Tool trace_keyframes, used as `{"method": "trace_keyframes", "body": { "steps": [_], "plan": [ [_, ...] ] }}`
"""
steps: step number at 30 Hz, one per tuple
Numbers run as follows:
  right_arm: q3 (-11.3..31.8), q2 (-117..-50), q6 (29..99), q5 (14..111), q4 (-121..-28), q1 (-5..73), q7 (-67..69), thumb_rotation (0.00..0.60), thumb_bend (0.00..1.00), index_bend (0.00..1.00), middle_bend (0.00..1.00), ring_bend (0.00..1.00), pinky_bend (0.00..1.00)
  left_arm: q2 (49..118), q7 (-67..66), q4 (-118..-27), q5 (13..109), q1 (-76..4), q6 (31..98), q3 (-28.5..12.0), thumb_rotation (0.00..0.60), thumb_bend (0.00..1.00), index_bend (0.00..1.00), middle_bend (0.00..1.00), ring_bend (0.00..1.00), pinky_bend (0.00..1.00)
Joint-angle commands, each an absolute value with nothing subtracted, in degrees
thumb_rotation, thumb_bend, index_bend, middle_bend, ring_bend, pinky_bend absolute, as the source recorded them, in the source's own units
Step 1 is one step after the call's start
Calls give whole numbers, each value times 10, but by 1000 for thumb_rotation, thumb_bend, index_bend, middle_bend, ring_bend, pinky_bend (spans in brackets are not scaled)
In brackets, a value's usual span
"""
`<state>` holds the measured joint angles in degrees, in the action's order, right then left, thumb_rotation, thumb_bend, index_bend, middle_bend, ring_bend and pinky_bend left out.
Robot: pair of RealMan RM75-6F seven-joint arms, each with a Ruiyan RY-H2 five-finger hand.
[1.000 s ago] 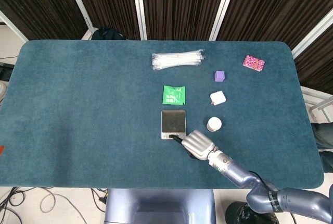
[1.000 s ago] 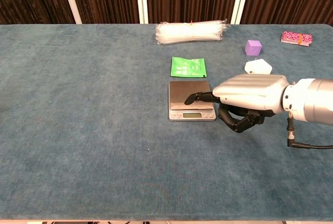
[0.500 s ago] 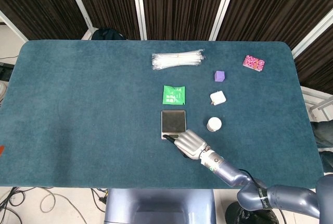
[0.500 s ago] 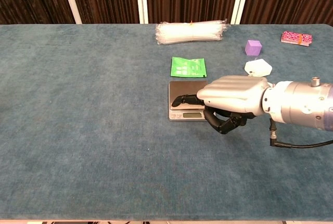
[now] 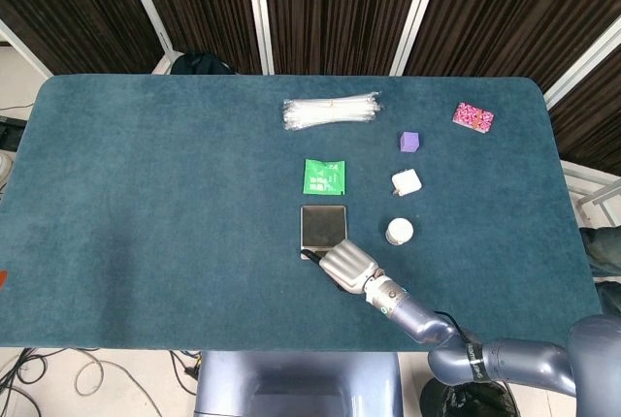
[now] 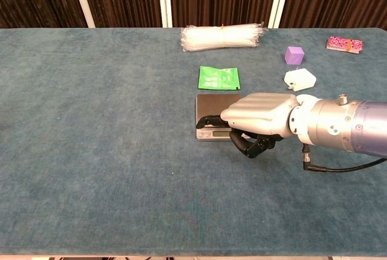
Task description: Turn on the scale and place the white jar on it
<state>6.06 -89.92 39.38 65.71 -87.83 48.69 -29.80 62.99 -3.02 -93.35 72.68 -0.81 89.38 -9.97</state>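
Scale [image 6: 213, 110]: one; white jar [image 5: 399, 232]: one.

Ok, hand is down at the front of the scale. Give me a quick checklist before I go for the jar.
1. Scale platform bare, nothing resting on it: ok.
2. Right hand fingertip over the scale's front control strip: ok by position, but actual button contact cannot tell.
3. Scale switched on: cannot tell, the display is too small and partly covered by the hand.
4. White jar upright and free, to the right of the scale: ok in the head view; the hand hides it in the chest view.
5. Path from the scale to the jar free of other items; white packet lies behind the jar: ok.
6. Left hand: not in view.
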Motion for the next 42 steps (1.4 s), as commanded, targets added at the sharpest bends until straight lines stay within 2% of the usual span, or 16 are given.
{"method": "trace_keyframes", "body": {
  "steps": [1,42],
  "plan": [
    [57,-902,396,652,-877,489,-301,600,998,71,798,845,1000,630,-30,-933,726,-8,893,-100,600,118,0,0,0,0],
    [26,-911,412,654,-858,499,-278,600,999,71,798,846,1000,632,-37,-933,724,-9,893,-101,600,118,0,0,0,0]
  ]
}}
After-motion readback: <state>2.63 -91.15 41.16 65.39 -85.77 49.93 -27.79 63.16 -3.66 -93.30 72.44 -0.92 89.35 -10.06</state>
